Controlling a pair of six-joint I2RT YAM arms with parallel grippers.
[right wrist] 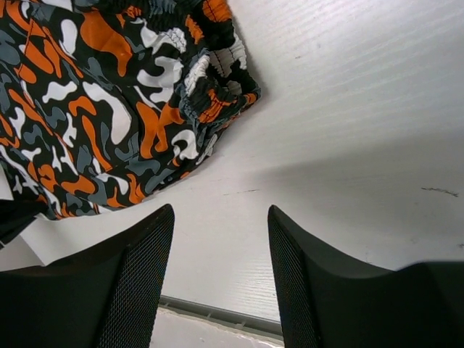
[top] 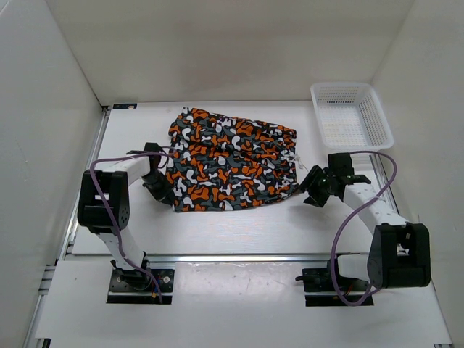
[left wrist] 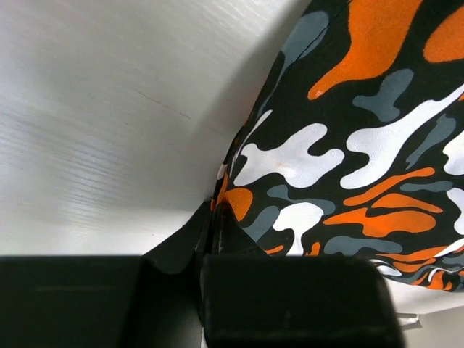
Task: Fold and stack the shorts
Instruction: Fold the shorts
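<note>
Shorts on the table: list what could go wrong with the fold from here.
1. The left gripper is shut on only the very edge of the shorts; so thin a pinch may slip out once it lifts.
2. The right gripper is open and short of the opposite edge, with nothing between its fingers. A lift by one arm alone would likely drag and bunch the fabric.

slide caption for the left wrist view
Left gripper shut on the edge of the shorts, which lie on the white table.
</note>
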